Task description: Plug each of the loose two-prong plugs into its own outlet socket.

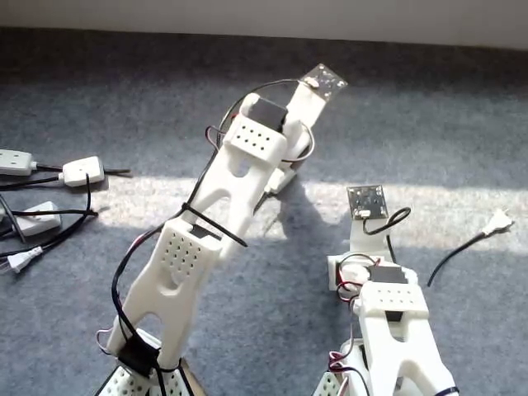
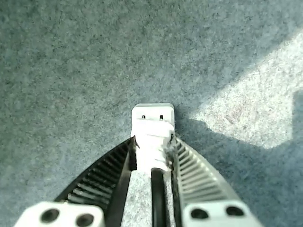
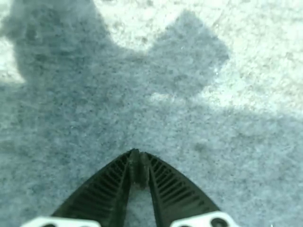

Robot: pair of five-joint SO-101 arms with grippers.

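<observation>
White socket block (image 2: pixel 152 117) clamped in left end effector (image 2: pixel 152 144), slots facing outward, over grey carpet (image 2: pixel 71 71). Right end effector (image 3: pixel 139 163) closed, empty. Loose plug (image 1: pixel 497 221) on carpet, far right. Next: hold socket level, line slots up with prongs before pushing.

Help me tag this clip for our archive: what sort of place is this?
Probably an indoor room with a carpeted work surface: grey carpet underlies everything, white sockets and cords lie at the high view's left edge, and a pale wall runs along the back.
</observation>
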